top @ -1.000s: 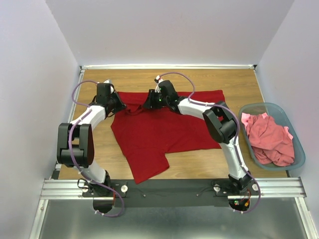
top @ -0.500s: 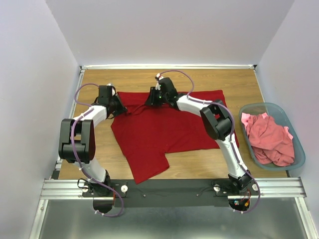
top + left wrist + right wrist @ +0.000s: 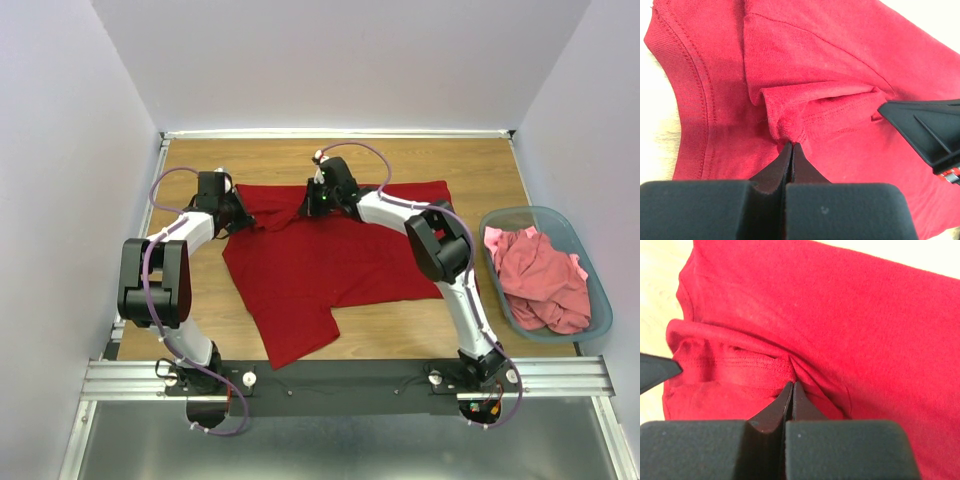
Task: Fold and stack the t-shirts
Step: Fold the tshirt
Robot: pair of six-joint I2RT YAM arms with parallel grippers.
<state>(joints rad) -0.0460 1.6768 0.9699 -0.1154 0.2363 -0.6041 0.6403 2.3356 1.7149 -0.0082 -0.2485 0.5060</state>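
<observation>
Right fingers (image 3: 771, 416) newly closed on red t-shirt (image 3: 330, 262), collar pointing left

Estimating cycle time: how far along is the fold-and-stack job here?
Done: little. The dark red t-shirt lies spread on the table, with no stack in view. In hand: left gripper and right gripper are both shut on bunched fabric along its far edge, likely starting a fold. Left: finish that fold, then the salmon-pink t-shirts heaped in the basket.

Bright, even, diffuse light fills the overhead view, with only faint soft shadows. Wrist views show stitching on the dark red t-shirt (image 3: 840, 65) sharply; the pale table (image 3: 655, 125) beside it looks washed out.
</observation>
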